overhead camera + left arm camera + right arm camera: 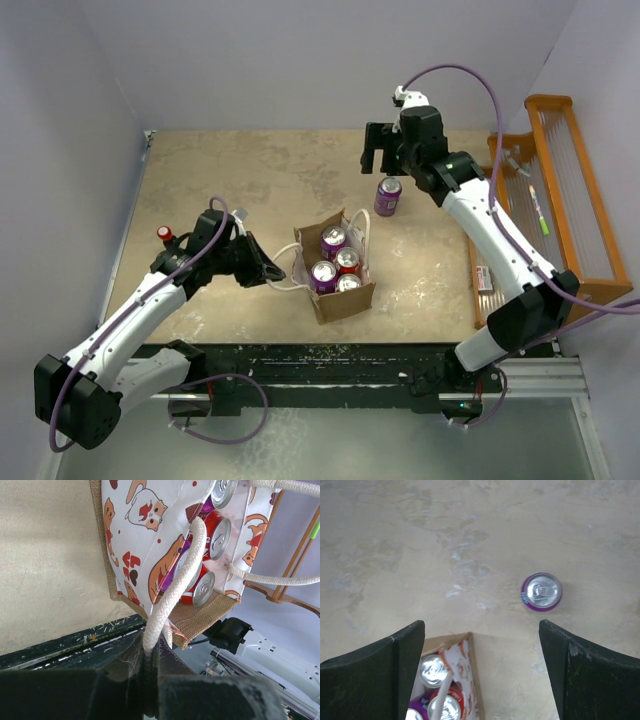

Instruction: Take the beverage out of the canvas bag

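Top external view: the tan-brown woven canvas bag [343, 303] stands upright near the middle of the mottled beige tabletop [220, 170], its mouth open upward. The left gripper [268, 272] is clamped on one white braided rope handle [175, 590], which is drawn out to the bag's left side. The left wrist view confirms the rope is pinched between the pads. The right gripper [382, 152] hangs fully spread and empty above a purple aluminium can [388, 196], which stands upright on the table apart from the bag. Inside the bag sit two purple cans [322, 275] and two red cans [347, 260].

Procedure, as judged:
- Raise the right gripper clear of the standing can before traversing, so as not to topple it.
- Hold tension on the handle so the soft wall does not fold over the mouth.
- Descend vertically on an outer can. The cans are packed touching one another, so finger room is tight.

Materials:
- Bag exterior: coarse, burlap-like except on the side faces.
- Outer side faces: glossy and pale, printed with cats.
- Cans: rigid smooth cylinders with bright lids, likely slippery.
- Rope: thick, twisted, pliable.
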Robot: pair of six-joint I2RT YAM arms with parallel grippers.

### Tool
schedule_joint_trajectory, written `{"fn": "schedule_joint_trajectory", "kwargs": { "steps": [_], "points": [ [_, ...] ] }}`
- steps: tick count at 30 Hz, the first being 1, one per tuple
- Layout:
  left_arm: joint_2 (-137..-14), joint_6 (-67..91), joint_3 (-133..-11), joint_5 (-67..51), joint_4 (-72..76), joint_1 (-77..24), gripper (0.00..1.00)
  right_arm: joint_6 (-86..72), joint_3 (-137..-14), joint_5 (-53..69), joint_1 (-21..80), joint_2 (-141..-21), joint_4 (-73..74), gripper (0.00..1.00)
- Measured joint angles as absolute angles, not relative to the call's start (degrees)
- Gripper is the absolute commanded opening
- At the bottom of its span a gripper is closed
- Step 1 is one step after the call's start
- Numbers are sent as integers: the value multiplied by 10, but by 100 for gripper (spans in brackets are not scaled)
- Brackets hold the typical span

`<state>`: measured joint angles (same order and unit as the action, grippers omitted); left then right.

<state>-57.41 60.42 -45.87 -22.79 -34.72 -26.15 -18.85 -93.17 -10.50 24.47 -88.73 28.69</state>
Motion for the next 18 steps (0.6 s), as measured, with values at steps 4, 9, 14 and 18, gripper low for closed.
{"fn": "schedule_joint_trajectory", "kwargs": {
  "steps": [4,9,14,18],
  "points": [
    [-573,604,-458,-228,-343,-262,0,-191,-948,-82,280,-878,302,95],
    [-572,604,-458,-228,-339,-262,0,-188,-969,-79,368,-879,317,94],
    [-572,604,-457,-230,-337,-262,0,-183,-987,-78,425,-890,345,92],
    [-572,604,-457,-232,-335,-262,0,-182,-978,-78,433,-897,364,91]
  ]
}}
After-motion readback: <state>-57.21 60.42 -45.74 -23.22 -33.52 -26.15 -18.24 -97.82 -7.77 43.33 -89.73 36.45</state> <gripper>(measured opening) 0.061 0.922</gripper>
